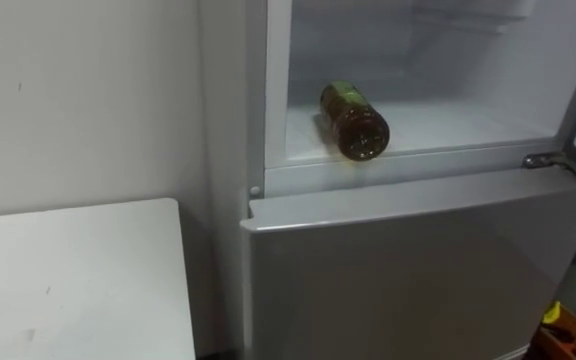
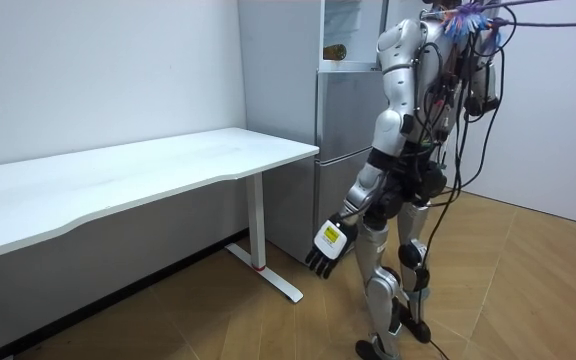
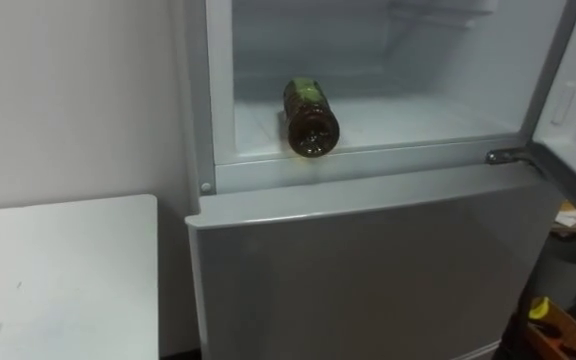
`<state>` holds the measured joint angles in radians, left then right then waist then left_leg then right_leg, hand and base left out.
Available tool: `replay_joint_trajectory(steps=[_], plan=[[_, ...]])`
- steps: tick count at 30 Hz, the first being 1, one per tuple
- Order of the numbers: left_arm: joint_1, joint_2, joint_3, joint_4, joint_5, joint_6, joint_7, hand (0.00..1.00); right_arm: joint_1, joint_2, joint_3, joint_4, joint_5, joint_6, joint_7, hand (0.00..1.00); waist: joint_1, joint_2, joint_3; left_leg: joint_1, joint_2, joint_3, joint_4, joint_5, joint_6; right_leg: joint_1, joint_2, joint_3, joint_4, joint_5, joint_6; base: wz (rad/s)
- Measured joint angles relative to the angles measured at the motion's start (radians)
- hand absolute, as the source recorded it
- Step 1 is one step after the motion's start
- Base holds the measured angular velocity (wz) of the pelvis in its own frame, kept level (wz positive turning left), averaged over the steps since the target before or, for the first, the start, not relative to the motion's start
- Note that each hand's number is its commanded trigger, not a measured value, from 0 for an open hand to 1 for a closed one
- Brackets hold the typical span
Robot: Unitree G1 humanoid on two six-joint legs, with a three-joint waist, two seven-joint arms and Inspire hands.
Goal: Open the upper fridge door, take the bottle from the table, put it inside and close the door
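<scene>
- In the left eye view we see the bottle [image 1: 354, 120] lying on its side on the floor of the upper fridge [image 1: 448, 125]. Its base faces us, near the front edge.
- Below it the lower door [image 1: 418, 270] is closed, and a white table [image 1: 68, 280] stands to the left.
- In the room view the robot stands before the fridge. Its left hand [image 2: 330, 243] hangs by its thigh, fingers loose and holding nothing.

A: Bottle [image 1: 354, 120], neck end?
B: Can't tell. Base faces the cam, neck's hidden behind its own body. In the room view it's too small to read.
A: Upper fridge [image 1: 448, 125]?
B: Top's cut off by the upper edge, door [image 3: 573, 110] runs off the right edge. Table [image 1: 68, 280] is cut off left & bottom.
</scene>
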<state>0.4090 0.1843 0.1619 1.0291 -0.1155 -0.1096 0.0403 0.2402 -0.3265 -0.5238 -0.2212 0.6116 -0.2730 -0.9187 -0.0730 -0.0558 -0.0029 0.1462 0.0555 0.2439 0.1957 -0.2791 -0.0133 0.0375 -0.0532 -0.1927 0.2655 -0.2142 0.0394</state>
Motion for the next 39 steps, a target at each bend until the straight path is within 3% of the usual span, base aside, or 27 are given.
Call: replay_joint_trajectory(steps=[5, 19, 25, 39], plan=[[-0.004, 0.0, -0.003, 0.015, -0.009, 0.0, -0.002, 0.0, -0.023, 0.0, 0.0, -0.006, -0.08, -0.001, -0.019, 0.0, -0.003, -0.011, 0.0011, -0.006, 0.001, 0.0, 0.007, 0.0, 0.0, -0.004, -0.002, -0.004, 0.007, 0.0, -0.001, 0.0], [-0.03, 0.0, 0.012, 0.057, 0.001, 0.011, -0.029, 0.0, -0.022, 0.0, 0.036, -0.074, -0.347, 0.029, -0.015, 0.0, 0.005, -0.007, 0.0016, -0.014, -0.001, 0.013, 0.01, 0.003, -0.004, -0.043, -0.009, -0.001, 0.048, -0.014, -0.01, -0.02], [-0.04, -0.001, 0.024, 0.092, 0.023, 0.017, -0.033, 0.0, -0.022, 0.0, 0.036, -0.074, -0.41, 0.047, 0.007, 0.0, 0.005, -0.009, 0.0026, -0.015, -0.001, 0.015, 0.01, 0.003, -0.004, -0.046, -0.009, -0.001, 0.044, -0.015, -0.011, 0.0], [-0.047, -0.001, 0.024, 0.093, 0.041, 0.019, -0.053, 0.0, -0.02, 0.001, 0.047, -0.074, -0.422, 0.047, 0.031, 0.0, 0.004, -0.014, 0.0043, -0.017, -0.002, 0.018, 0.01, 0.003, -0.004, -0.051, -0.01, 0.0, 0.045, -0.016, -0.011, 0.0]])
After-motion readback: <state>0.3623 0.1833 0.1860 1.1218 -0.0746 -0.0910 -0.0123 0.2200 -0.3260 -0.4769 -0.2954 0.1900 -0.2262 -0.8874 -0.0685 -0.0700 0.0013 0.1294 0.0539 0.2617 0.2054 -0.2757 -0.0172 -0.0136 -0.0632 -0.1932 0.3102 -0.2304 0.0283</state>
